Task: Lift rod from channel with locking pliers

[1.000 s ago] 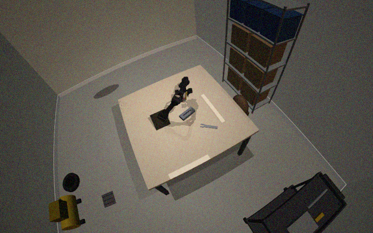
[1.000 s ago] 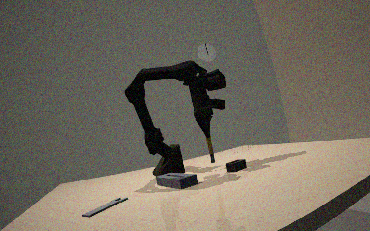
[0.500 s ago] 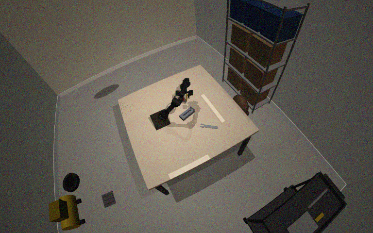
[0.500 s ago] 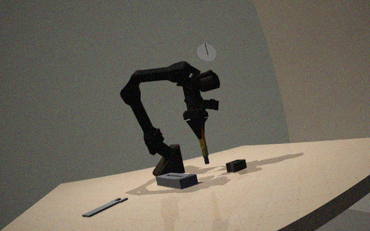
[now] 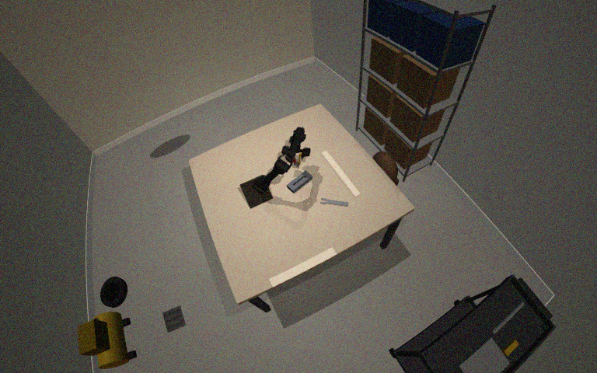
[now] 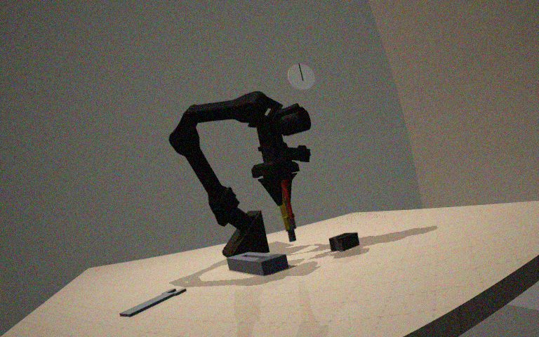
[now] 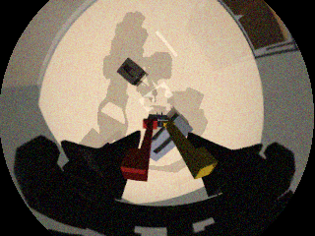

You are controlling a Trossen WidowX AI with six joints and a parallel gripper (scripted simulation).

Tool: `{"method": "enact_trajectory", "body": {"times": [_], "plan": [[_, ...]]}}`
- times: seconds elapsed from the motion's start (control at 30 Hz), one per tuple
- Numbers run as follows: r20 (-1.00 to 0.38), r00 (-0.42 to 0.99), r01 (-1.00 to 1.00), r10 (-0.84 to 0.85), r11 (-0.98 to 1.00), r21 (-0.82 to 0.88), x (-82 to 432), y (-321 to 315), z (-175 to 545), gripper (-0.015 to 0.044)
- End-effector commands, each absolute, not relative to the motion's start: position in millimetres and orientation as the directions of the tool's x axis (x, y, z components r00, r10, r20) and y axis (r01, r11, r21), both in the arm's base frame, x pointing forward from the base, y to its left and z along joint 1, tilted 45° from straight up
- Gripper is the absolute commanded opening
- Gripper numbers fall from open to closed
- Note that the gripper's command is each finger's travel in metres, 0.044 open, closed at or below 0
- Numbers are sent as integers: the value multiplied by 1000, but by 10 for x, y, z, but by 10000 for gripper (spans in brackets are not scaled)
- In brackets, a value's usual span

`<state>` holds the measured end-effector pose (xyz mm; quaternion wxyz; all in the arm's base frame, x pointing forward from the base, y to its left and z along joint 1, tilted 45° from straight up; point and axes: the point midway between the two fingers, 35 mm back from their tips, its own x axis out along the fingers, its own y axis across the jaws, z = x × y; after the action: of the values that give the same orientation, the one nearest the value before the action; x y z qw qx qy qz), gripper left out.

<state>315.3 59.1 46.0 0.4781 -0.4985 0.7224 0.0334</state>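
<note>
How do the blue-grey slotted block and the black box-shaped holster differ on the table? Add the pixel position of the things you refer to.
The blue-grey slotted block (image 5: 291, 187) (image 6: 244, 265) (image 7: 180, 129) is long; the black box-shaped holster (image 6: 344, 241) (image 7: 131, 72) is more compact. The block's top has a long, narrow channel; the holster's has a short recess. In the exterior view, the block stands nearer the camera, the holster farther back. Both sit on the tabletop.

Wall clock (image 6: 301, 76): circular, pale face. Shelving unit (image 5: 469, 78): blue bins above brown boxes. Yellow machine (image 5: 112, 340): floor-standing, beside black disc (image 5: 113, 291).
</note>
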Motion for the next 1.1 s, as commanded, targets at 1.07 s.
{"method": "enact_trajectory", "body": {"times": [1.07], "plan": [[-716, -39, -478, -697, 643, -599, 2944, 203, 827, 316]]}}
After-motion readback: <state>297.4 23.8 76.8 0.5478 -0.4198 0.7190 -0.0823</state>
